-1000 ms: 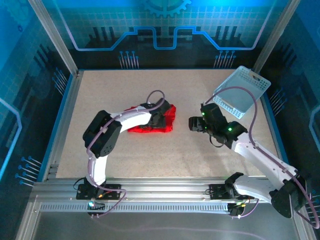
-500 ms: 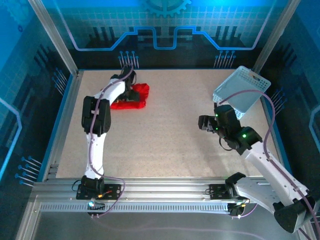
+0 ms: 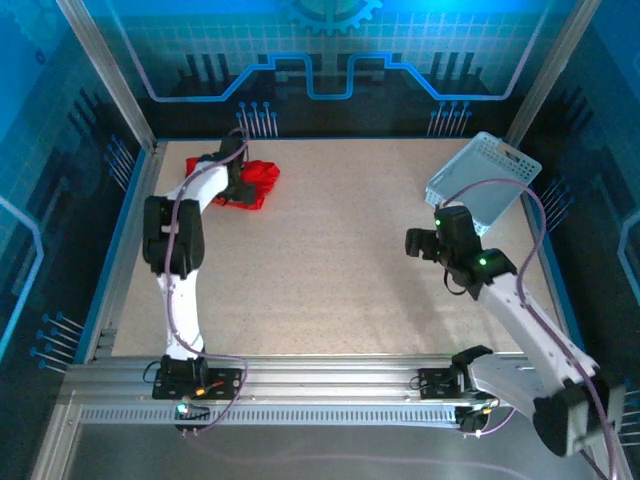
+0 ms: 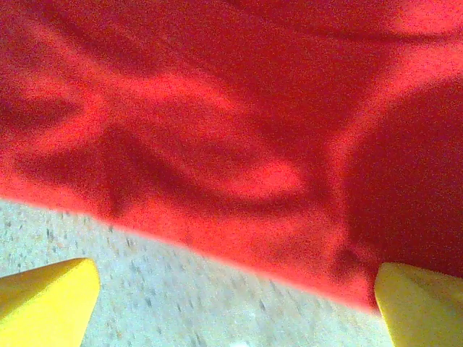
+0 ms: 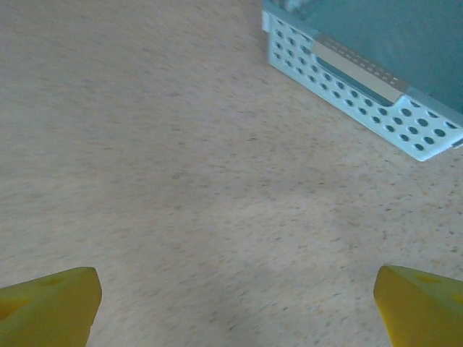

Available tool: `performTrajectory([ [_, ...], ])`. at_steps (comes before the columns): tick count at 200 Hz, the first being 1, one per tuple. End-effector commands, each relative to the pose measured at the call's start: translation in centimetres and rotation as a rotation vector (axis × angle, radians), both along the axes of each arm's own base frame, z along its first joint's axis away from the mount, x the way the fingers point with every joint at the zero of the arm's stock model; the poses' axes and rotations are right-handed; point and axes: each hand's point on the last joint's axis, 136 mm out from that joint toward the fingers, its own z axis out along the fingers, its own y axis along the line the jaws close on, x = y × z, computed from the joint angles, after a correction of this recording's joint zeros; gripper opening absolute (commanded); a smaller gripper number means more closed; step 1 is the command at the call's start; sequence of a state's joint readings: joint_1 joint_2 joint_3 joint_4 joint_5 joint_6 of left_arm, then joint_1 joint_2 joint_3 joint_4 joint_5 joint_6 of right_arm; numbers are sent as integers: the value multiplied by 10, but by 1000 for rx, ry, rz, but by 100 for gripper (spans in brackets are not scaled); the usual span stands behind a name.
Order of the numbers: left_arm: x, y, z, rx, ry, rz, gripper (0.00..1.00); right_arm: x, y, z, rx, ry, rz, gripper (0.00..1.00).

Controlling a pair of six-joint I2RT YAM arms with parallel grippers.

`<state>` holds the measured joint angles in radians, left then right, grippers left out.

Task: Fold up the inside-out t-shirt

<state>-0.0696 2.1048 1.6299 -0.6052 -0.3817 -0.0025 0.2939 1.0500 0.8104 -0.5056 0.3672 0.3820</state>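
Red t-shirt (image 3: 256, 181) bunched in the far-left corner of the table (image 3: 330, 260), left gripper (image 4: 235, 303) spread wide at its edge, clamping nothing, right gripper (image 5: 235, 303) wide open, empty, near the basket (image 5: 347, 87).

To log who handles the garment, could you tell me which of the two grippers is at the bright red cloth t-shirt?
The left gripper: it is at the crumpled red t-shirt, far left; the right gripper hovers over bare table.
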Motion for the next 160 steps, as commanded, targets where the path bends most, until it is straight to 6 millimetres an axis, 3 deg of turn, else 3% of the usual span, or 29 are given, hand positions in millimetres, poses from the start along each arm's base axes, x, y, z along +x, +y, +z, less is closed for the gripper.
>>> performTrajectory([
  [1,15,-8,77,-7,-353,-10,99,38,-19,-11,-111,-83,-9,100],
  [20,-11,-17,88,-67,-496,-50,99,62,-31,-32,-196,-108,-24,100],
  [42,-43,-29,80,-133,-620,-118,99,78,-36,-51,-224,-159,-9,100],
  [58,-62,-26,78,-131,-682,-118,99,88,-31,-60,-209,-245,41,100],
  [90,-83,-33,91,-103,-820,-225,99,93,-27,-51,-142,-347,123,100],
  [121,-95,-32,94,-69,-869,-217,99,93,-11,-65,-81,-403,257,100],
  [136,-104,-32,88,-90,-849,-208,99,93,-7,-71,-82,-390,274,100],
  [160,-114,-25,58,-73,-817,-180,99,94,-14,-71,-82,-398,240,100],
])
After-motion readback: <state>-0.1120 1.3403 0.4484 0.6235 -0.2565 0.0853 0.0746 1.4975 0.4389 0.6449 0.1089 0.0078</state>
